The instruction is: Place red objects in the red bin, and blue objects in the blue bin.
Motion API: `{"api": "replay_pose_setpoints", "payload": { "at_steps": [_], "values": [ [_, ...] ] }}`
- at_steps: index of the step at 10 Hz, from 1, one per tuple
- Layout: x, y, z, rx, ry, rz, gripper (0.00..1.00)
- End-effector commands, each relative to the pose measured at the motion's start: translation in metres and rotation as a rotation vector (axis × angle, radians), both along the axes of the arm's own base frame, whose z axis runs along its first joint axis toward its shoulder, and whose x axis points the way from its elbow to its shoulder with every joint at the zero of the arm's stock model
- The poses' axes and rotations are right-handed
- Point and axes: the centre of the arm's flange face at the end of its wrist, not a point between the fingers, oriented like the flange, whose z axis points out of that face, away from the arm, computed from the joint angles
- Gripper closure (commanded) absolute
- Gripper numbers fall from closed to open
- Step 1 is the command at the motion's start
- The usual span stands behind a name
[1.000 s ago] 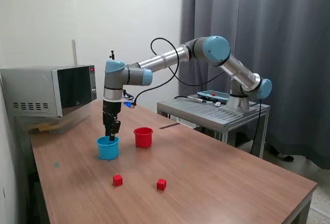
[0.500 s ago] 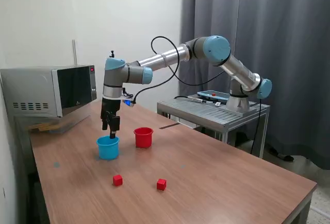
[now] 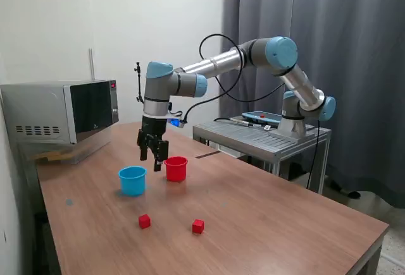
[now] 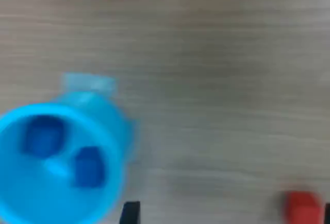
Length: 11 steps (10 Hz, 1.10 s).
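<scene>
The light blue bin (image 3: 132,181) stands on the wooden table beside the red bin (image 3: 176,168). In the wrist view the blue bin (image 4: 20,193) holds two dark blue cubes (image 4: 45,135) (image 4: 88,166). Two red cubes (image 3: 144,221) (image 3: 198,226) lie on the table nearer the front; the wrist view shows one red cube (image 4: 301,208) at its edge. My gripper (image 3: 152,159) hangs above the table between the two bins, fingers apart and empty.
A microwave (image 3: 60,112) sits at the back on the exterior view's left. A metal cart (image 3: 262,137) carrying a tablet-like device (image 3: 261,117) stands behind the table on the right, in front of a grey curtain.
My gripper has risen from just over the blue bin and swung toward the exterior view's right, ending between the blue and red bins. The red cubes have not moved.
</scene>
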Motion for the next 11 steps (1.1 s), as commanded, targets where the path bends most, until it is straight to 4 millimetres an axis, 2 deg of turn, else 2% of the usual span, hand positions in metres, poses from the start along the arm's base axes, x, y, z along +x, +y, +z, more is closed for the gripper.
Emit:
{"api": "replay_pose_setpoints", "payload": {
  "at_steps": [1, 2, 5, 11],
  "values": [
    [0.009, -0.081, 0.008, -0.021, 0.006, -0.048, 0.00],
    [0.008, -0.093, 0.011, -0.027, 0.023, -0.065, 0.00],
    [-0.007, -0.095, 0.002, -0.091, 0.039, -0.051, 0.00],
    [-0.030, -0.096, -0.055, -0.079, 0.024, 0.056, 0.00]
  ]
}}
